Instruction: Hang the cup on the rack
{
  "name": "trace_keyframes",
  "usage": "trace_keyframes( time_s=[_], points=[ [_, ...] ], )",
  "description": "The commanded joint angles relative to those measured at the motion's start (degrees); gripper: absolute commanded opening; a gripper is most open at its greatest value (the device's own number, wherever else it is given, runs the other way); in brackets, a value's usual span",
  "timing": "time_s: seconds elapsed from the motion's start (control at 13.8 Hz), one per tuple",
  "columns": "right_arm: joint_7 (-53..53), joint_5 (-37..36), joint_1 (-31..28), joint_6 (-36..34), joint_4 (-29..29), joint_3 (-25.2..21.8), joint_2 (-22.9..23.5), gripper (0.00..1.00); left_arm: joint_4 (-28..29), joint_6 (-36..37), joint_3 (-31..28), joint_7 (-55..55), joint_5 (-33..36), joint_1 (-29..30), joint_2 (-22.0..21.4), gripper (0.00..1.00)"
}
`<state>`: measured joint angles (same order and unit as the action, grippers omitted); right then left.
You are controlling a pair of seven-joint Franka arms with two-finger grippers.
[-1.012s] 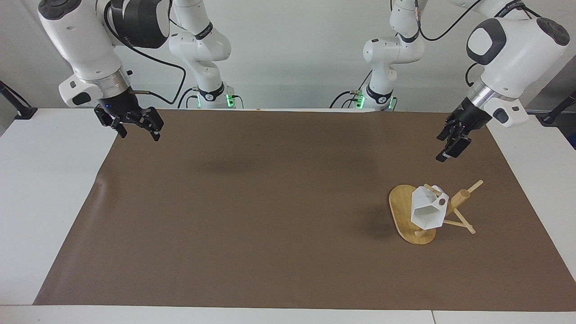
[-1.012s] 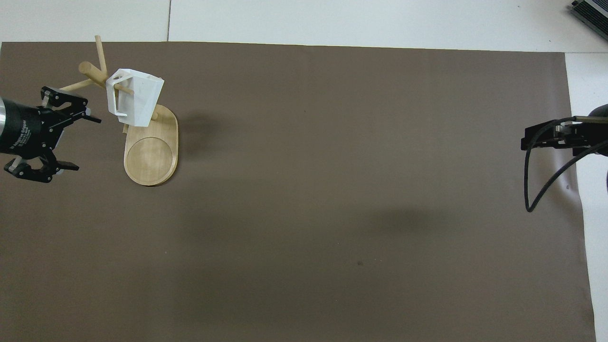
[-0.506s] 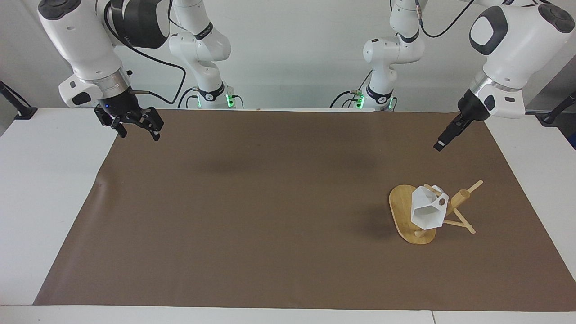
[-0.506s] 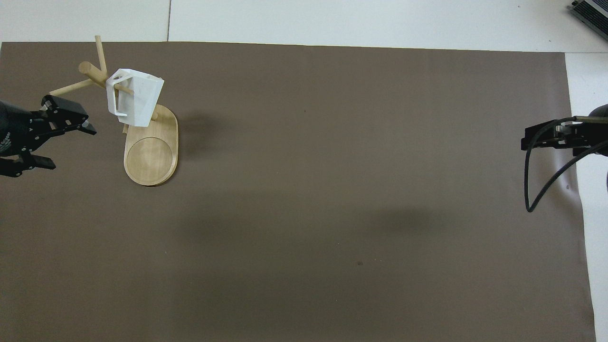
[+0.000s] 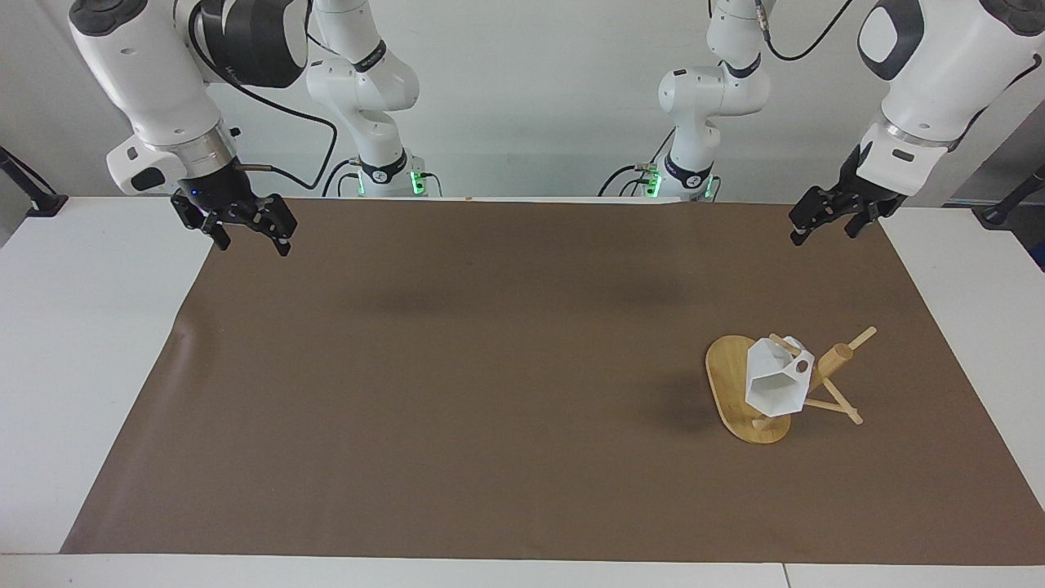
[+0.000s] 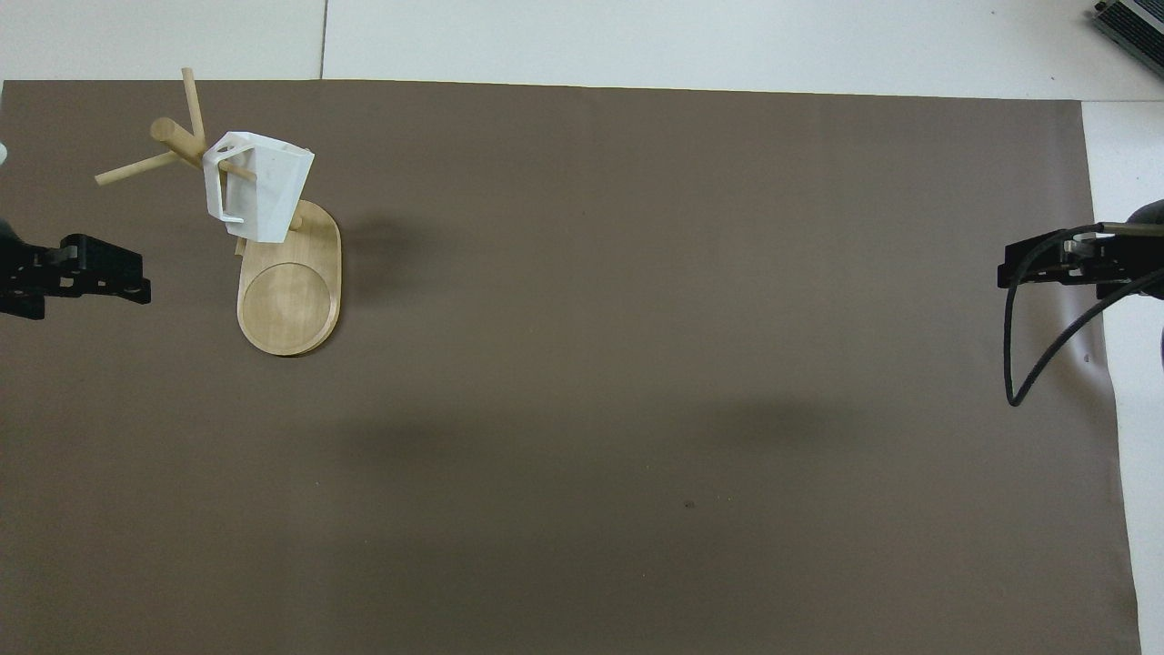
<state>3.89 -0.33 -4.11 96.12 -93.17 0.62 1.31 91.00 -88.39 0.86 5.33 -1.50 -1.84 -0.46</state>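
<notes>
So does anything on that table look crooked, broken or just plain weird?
Nothing broken or spilled. The white cup hangs tilted by its handle on a peg of the wooden rack, mouth angled downward, which suits a hung cup. Both grippers, left and right, are open and hold nothing.

Brown mat (image 5: 490,392) across the white table (image 5: 90,327), one mat edge slightly puckered.
</notes>
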Motion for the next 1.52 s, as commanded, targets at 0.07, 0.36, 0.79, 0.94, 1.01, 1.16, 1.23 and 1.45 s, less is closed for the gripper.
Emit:
trace_keyframes(
  time_s=[0.07, 0.36, 0.79, 0.94, 1.01, 1.16, 1.23, 1.45],
  points=[
    [-1.7, 1.2, -0.6, -0.2, -1.5, 0.3, -1.8, 1.0, -0.7, 4.3, -1.0, -4.1, 1.2, -0.7, -2.6, 1.0],
    [-1.7, 1.2, -0.6, -0.2, -1.5, 0.2, -1.8, 1.0, -0.9, 5.0, -0.4, -4.1, 1.4, -0.4, -2.7, 1.0],
    [-1.7, 1.2, -0.6, -0.2, -1.5, 0.2, -1.8, 1.0, -2.3, 5.9, -0.2, -3.9, 1.4, -0.9, -2.5, 1.0],
    [-1.7, 1.2, -0.6, -0.2, -1.4, 0.2, -1.8, 1.0, -2.3, 5.7, -0.2, -3.9, 1.4, -1.0, -2.5, 1.0],
    [-1.7, 1.2, -0.6, -0.3, -1.5, 0.2, -1.8, 1.0, -2.3, 5.8, -0.2, -3.9, 1.4, -1.0, -2.5, 1.0],
    [-1.7, 1.2, -0.6, -0.2, -1.5, 0.2, -1.8, 1.0, -2.3, 5.9, -0.3, -3.9, 1.4, -1.1, -2.5, 1.0],
    [-1.7, 1.2, -0.6, -0.2, -1.5, 0.3, -1.8, 1.0, -2.3, 5.9, -0.3, -3.9, 1.4, -1.1, -2.5, 1.0],
    [-1.7, 1.2, -0.6, -0.2, -1.4, 0.2, -1.8, 1.0, -2.2, 5.9, -0.4, -3.7, 1.4, -0.5, -2.5, 1.0]
  ],
)
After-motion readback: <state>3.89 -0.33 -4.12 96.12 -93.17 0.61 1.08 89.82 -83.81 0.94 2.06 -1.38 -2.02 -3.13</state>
